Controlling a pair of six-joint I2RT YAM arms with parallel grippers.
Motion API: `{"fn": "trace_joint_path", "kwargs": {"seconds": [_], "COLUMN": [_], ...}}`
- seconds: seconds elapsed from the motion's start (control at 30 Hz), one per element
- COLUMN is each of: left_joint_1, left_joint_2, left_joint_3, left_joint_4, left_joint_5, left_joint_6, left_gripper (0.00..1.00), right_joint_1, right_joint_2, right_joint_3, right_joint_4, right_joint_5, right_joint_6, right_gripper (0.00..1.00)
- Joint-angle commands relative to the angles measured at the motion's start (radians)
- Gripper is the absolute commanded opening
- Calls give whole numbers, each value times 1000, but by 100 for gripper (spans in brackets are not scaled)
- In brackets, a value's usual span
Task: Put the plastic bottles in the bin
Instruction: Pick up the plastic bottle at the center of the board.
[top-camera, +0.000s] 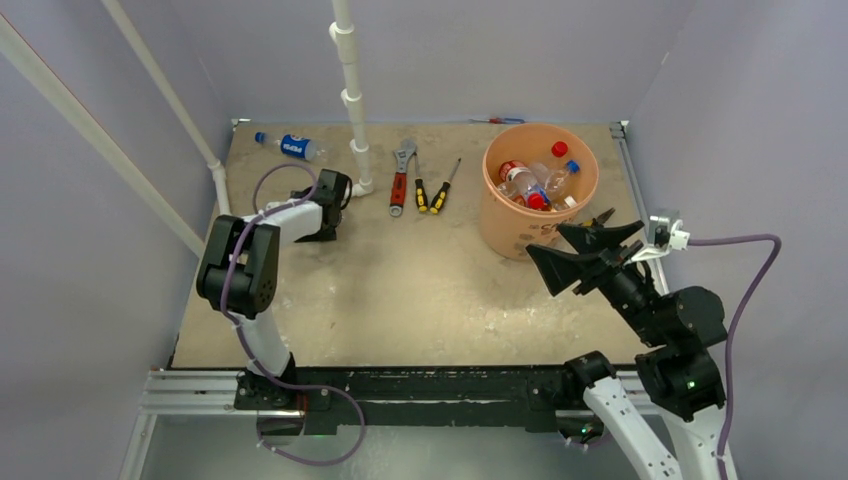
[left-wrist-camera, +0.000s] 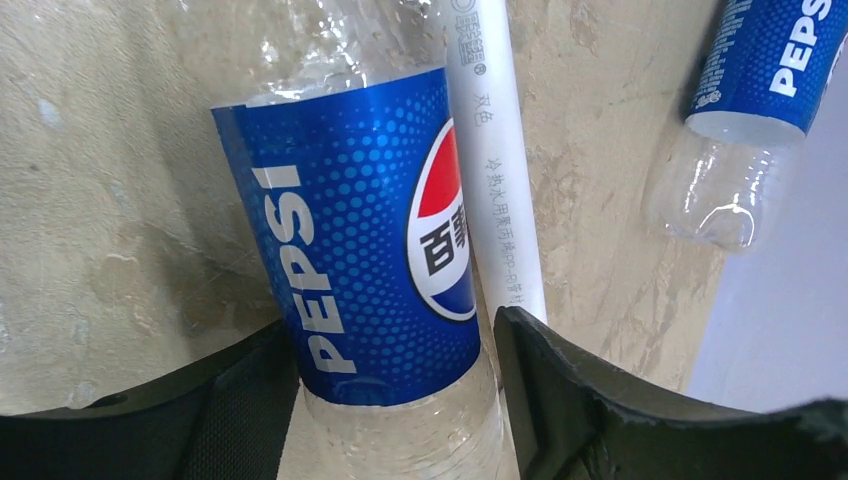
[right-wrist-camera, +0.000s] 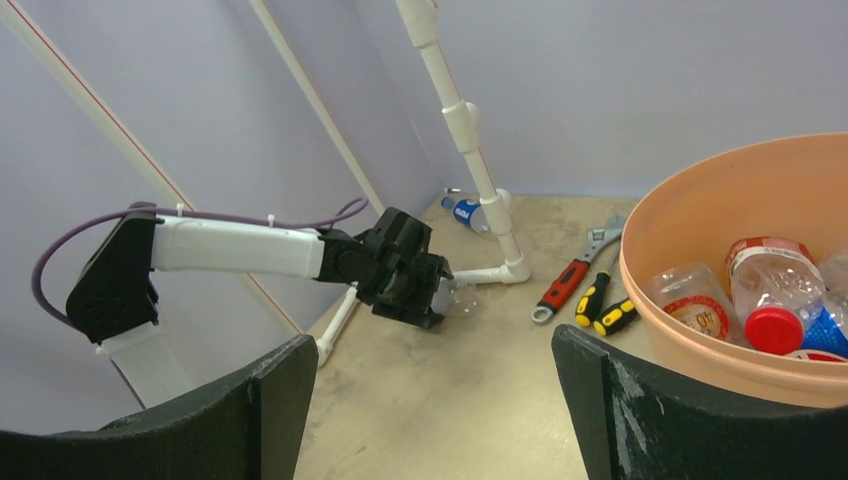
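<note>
While my left gripper (left-wrist-camera: 392, 345) reaches low at the left middle of the top view, its fingers (left-wrist-camera: 560, 400) stand on either side of a Pepsi bottle (left-wrist-camera: 350, 260) lying on the table (left-wrist-camera: 100, 200). Each finger is right up against the blue label; whether they press it I cannot tell. A white pipe (left-wrist-camera: 495, 150) runs along the bottle's right side, touching it or nearly so. A second bottle (left-wrist-camera: 760, 80), also Pepsi-labelled, lies at the upper right of that wrist view, apart from the first; in the top view it sits at the upper left, by the back wall. My right gripper (top-camera: 545, 240) hangs just beside the bin (top-camera: 500, 215), right of centre, its jaws wide apart with nothing between them. The bin holds several bottles (top-camera: 530, 180), with red and blue caps showing. A wrench (top-camera: 400, 175) and two screwdrivers (top-camera: 435, 190) lie between pipe and bin.
</note>
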Motion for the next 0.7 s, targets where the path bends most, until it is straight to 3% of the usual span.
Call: {"fn": "trace_joint_path", "kwargs": {"seconds": [0.0,0.23,0.67], "left_joint_1": [8,9,-46], "left_joint_2": [16,-35,-341], "left_joint_3": [-8,-60,-202], "left_joint_4": [43,132,104], "left_joint_5": [21,32,150], "left_joint_6": [33,129,240], "left_gripper": [66,42,37], "right_joint_1": [5,4,4], "right_joint_2": [-16,-19,-10], "right_joint_3": [42,59,96], "right_joint_4": [-3,-20,4], "right_joint_5": [28,43,43], "right_joint_6": [-10,-16,-19], "right_gripper": [91,91,91]}}
